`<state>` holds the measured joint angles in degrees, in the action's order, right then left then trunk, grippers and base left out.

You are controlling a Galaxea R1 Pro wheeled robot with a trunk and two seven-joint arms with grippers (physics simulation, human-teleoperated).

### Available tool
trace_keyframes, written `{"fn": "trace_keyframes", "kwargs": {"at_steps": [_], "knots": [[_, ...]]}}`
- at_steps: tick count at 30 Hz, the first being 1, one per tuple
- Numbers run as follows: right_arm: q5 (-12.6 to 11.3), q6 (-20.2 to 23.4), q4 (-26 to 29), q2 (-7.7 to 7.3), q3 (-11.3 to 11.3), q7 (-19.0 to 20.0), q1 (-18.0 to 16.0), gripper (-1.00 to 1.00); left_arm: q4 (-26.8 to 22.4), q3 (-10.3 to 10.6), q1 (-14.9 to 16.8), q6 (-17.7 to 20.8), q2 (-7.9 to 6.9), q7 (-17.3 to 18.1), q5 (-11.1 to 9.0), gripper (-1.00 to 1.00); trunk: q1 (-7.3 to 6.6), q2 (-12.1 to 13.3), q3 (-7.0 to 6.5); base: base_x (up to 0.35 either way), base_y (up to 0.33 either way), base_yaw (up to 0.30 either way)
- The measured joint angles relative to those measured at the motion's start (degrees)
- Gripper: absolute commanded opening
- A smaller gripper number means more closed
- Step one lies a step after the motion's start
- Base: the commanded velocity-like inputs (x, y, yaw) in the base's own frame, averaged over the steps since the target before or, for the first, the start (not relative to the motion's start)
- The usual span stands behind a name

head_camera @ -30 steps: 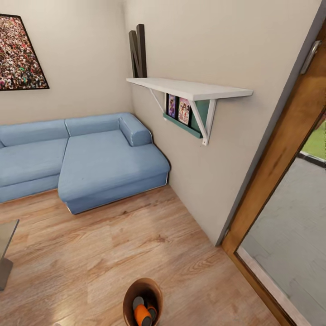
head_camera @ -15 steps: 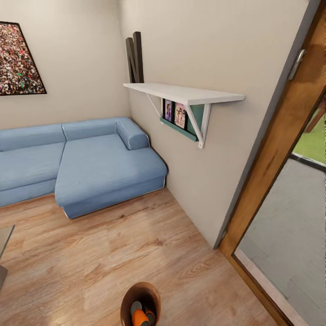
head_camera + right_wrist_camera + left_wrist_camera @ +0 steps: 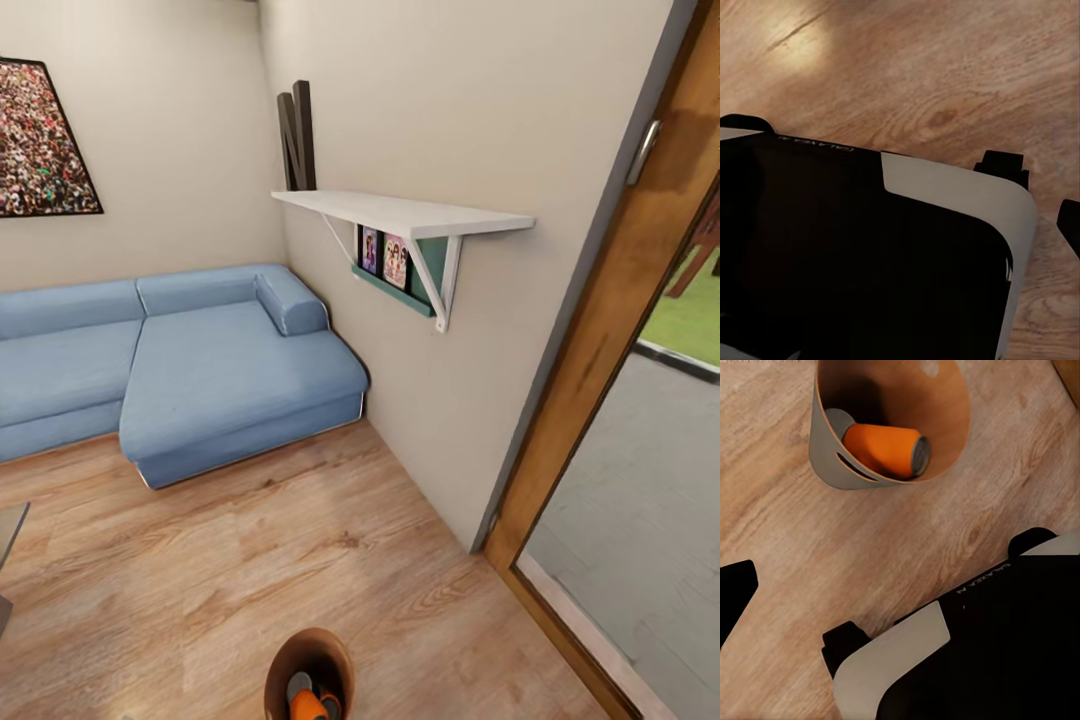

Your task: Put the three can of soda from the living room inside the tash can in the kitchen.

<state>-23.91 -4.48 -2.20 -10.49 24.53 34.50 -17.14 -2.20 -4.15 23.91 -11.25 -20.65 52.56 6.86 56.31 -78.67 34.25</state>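
The tash can (image 3: pixel 283 665), pale grey outside and brown inside, stands on the wood floor at the bottom edge of the head view. An orange can of soda (image 3: pixel 308 706) lies in it beside a grey can top (image 3: pixel 298 684). In the left wrist view the same bin (image 3: pixel 832 465) holds the orange can (image 3: pixel 881 448) on its side, with a grey top (image 3: pixel 838 421) behind it. One black finger (image 3: pixel 736 594) of my left gripper shows at the frame's edge, apart from the bin and holding nothing. A right gripper finger (image 3: pixel 1069 225) hangs over bare floor.
A blue corner sofa (image 3: pixel 200 370) fills the far left. A white wall shelf (image 3: pixel 400 212) juts out at the right wall. A wooden door frame (image 3: pixel 610 330) opens onto grey paving at the right. My own black-and-white base (image 3: pixel 967 652) sits near the bin.
The whole head picture has shifted a little, so the camera has moved. The bin now sits lower at the frame's bottom edge, its cans partly cut off.
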Motion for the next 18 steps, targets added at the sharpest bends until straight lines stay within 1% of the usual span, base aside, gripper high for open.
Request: {"fn": "trace_keyframes", "kwargs": {"at_steps": [6,18], "knots": [[0.00,-0.01,0.00,0.02,-0.01,-0.04,0.00,1.00,0.00,0.01,0.02,0.00,0.00,-0.05,0.00,1.00,0.00,0.00,-0.52,0.000,0.000,-0.025],[0.01,-0.01,0.00,0.03,0.00,-0.05,0.00,1.00,0.00,0.09,0.00,0.00,0.00,-0.09,0.00,1.00,0.00,0.00,-1.62,0.000,0.000,-0.067]]}}
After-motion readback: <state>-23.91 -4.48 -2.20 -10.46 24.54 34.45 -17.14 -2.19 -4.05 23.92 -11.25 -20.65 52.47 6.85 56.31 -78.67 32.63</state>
